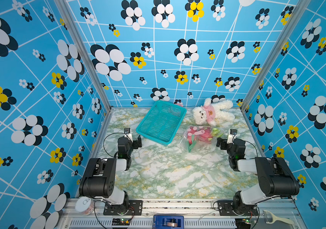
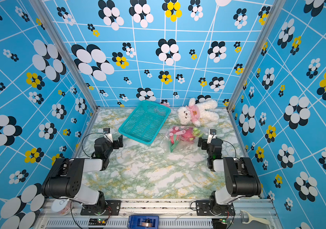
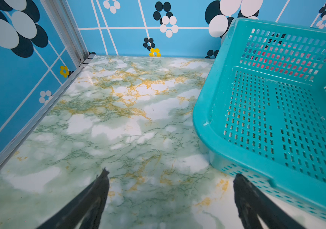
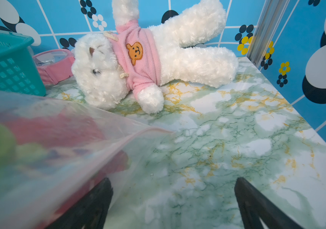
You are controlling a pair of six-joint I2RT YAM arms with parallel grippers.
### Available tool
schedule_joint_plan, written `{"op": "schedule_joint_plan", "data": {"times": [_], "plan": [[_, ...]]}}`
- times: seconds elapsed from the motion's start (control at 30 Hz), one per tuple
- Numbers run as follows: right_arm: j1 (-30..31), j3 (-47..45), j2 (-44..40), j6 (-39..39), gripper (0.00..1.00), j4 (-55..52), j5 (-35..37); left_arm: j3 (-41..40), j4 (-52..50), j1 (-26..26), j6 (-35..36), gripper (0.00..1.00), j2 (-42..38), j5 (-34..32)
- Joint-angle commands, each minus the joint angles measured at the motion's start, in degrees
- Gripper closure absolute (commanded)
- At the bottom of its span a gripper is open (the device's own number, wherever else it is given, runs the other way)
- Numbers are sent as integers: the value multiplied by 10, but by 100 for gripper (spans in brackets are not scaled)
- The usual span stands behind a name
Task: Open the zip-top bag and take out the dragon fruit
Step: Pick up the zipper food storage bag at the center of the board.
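Right wrist view puts the bag (image 4: 59, 148) close in front of the right gripper (image 4: 173, 180), whose jaws stand wide with nothing between them. The plastic's near edge crosses one finger (image 4: 98, 198); I cannot tell whether they touch. Through the film the dragon fruit (image 4: 59, 128) shows only as a red and green blur. In both top views the bag (image 1: 190, 146) lies flat on the table (image 1: 168, 168), just inward of the right arm's tip, between the basket (image 1: 152, 138) and that arm, with the bear (image 1: 211, 113) lying beyond it near the back wall. The dragon fruit (image 1: 203, 134) sits wholly inside the plastic, pink body and green tips visible. A pinkish band runs along the bag's edge in the right wrist view, but whether the zip is sealed or partly parted is too blurred to say, and I cannot pick out a slider with confidence. The left gripper (image 3: 171, 174) hangs over bare table beside the basket's corner (image 3: 203, 119), jaws also spread wide and empty, well apart from the bag. By my reading the task has not begun in any visible way: neither arm holds the bag, the fruit is not out, and finding the zip edge, steadying the bag, parting the seal and drawing the fruit clear all remain to be done.
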Motion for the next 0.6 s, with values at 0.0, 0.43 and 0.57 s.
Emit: {"op": "schedule_joint_plan", "data": {"times": [0.0,0.43,0.57], "plan": [[2,0,7,8,1,9,9,-4,-3,-3,9,1,6,-1],[3,0,8,9,0,12,7,-4,-3,-3,9,1,6,-1],[2,0,8,8,1,11,8,-4,-2,-3,10,1,5,-1]]}}
